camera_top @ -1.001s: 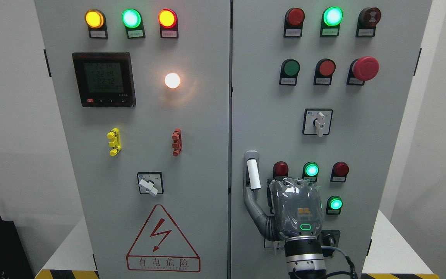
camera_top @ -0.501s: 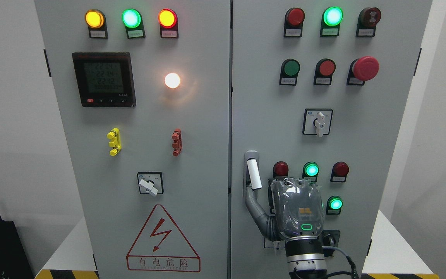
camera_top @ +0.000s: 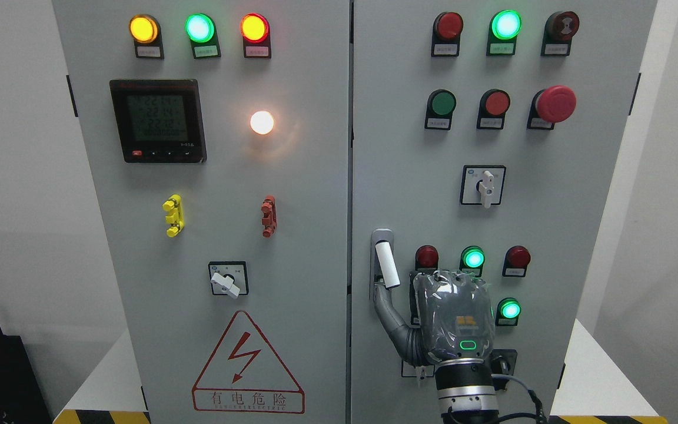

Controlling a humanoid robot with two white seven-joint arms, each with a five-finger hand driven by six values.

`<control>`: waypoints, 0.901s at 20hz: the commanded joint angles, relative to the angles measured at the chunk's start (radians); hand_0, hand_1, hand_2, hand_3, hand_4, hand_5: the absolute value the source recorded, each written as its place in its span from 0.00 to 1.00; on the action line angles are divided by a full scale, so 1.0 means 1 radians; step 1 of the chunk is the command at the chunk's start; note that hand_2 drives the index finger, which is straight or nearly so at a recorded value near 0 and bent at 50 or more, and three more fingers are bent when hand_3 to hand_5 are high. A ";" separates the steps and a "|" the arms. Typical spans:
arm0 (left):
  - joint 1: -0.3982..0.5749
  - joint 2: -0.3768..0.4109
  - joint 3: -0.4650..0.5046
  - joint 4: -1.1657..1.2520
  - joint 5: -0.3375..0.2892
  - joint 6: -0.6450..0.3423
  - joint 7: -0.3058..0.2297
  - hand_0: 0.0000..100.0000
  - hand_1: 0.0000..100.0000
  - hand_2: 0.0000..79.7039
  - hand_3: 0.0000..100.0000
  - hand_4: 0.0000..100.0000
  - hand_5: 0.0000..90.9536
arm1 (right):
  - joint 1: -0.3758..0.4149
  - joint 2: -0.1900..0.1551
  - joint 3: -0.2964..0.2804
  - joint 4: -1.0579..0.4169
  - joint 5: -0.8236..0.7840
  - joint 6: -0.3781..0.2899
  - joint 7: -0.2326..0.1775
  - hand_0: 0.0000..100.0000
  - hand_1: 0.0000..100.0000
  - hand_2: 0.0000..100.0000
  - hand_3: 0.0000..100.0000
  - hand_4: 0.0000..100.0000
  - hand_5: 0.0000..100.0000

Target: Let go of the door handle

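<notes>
Letting go under way: right hand (camera_top: 454,321) beside white door handle (camera_top: 387,264) on right cabinet door (camera_top: 551,235), thumb (camera_top: 392,315) touching handle's lower end, nothing clearly gripped (other fingers hidden, curl unclear). Left: clear thumb, withdraw arm.

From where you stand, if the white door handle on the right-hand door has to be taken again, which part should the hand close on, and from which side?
Probably the white bar's middle, approached from the right and front: it stands near upright and clear of the panel, its top free. Its lower end is already met by the right hand's thumb.
</notes>
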 commanded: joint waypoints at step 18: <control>-0.003 0.000 0.002 0.009 0.000 0.000 0.000 0.12 0.39 0.00 0.00 0.00 0.00 | 0.000 -0.001 -0.006 -0.001 -0.002 -0.001 0.000 0.53 0.11 0.86 1.00 0.99 1.00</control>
